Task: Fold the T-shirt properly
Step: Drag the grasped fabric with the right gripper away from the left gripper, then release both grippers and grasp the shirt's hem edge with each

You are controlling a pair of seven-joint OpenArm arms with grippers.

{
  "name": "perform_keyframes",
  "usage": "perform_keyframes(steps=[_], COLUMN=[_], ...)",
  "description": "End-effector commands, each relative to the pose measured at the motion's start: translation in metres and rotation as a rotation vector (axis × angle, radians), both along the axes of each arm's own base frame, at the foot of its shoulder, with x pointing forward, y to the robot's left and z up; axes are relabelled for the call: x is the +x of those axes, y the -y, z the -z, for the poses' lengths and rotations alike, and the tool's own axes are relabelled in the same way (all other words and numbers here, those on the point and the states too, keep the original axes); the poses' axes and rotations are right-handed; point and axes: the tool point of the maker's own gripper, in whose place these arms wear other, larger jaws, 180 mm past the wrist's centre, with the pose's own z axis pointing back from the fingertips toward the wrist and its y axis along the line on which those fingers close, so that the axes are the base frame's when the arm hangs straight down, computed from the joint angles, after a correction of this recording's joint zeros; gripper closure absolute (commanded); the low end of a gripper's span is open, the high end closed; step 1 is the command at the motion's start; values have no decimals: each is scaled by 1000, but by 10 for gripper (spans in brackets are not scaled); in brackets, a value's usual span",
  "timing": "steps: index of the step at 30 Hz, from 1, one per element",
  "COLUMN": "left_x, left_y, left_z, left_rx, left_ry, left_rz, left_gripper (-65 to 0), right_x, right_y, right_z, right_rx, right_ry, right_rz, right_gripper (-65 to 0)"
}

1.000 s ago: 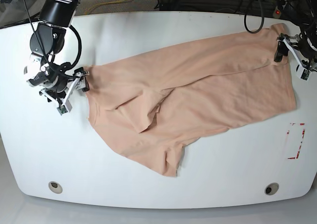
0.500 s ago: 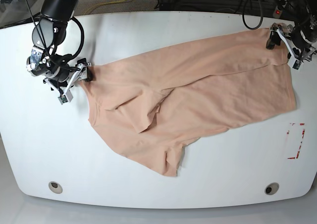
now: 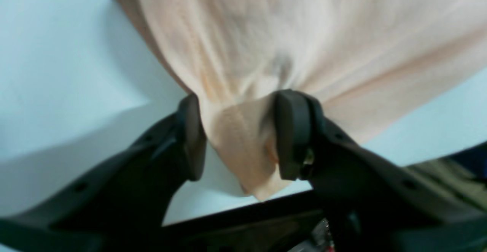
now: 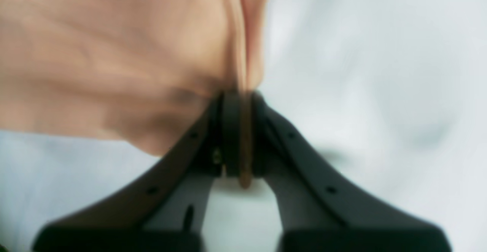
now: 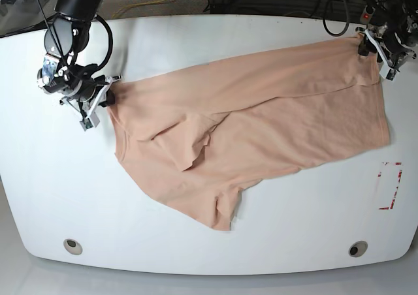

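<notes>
The peach T-shirt [image 5: 261, 125] lies spread and wrinkled across the white table [image 5: 196, 40], with one sleeve pointing to the near edge. My right gripper [image 5: 108, 99] is at the shirt's left end. In the right wrist view, that gripper [image 4: 239, 138] is shut on a thin fold of the T-shirt [image 4: 95, 54]. My left gripper [image 5: 366, 45] is at the shirt's far right corner. In the left wrist view, its fingers [image 3: 293, 134] are closing on a thick bunch of the T-shirt [image 3: 285, 35] between them, with the hem corner hanging below.
A red-and-white marker [image 5: 390, 185] lies on the table near its right edge. Two round holes [image 5: 73, 246] [image 5: 358, 248] sit near the front edge. Cables [image 5: 333, 8] run beyond the far edge.
The right gripper has closed onto the shirt, and the left one is still closing. The right gripper shifted toward the far edge, dragging the left end with it. The left gripper moved up to the far right corner.
</notes>
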Motion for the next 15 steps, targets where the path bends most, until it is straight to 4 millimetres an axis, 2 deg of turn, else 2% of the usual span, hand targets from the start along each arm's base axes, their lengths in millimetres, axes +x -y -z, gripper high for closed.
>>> perform_keyframes(steps=[1, 4, 13, 14, 15], left_x=[2, 9, 29, 30, 31], left_y=[-12, -11, -3, -1, 0], left_z=[-9, -18, -44, -45, -45], left_rx=[85, 119, 224, 229, 231], left_ry=[-14, 8, 66, 68, 64], left_rz=[30, 55, 160, 175, 192], left_gripper=[-250, -249, -257, -262, -289], right_x=[-4, -23, -90, -96, -103], right_y=[10, 10, 36, 40, 44], right_z=[-14, -13, -12, -13, -14], right_rx=[-58, -81, -131, -141, -154], right_ry=[28, 14, -56, -66, -81], right_rz=[-12, -26, 82, 91, 99], right_gripper=[0, 0, 0, -10, -46])
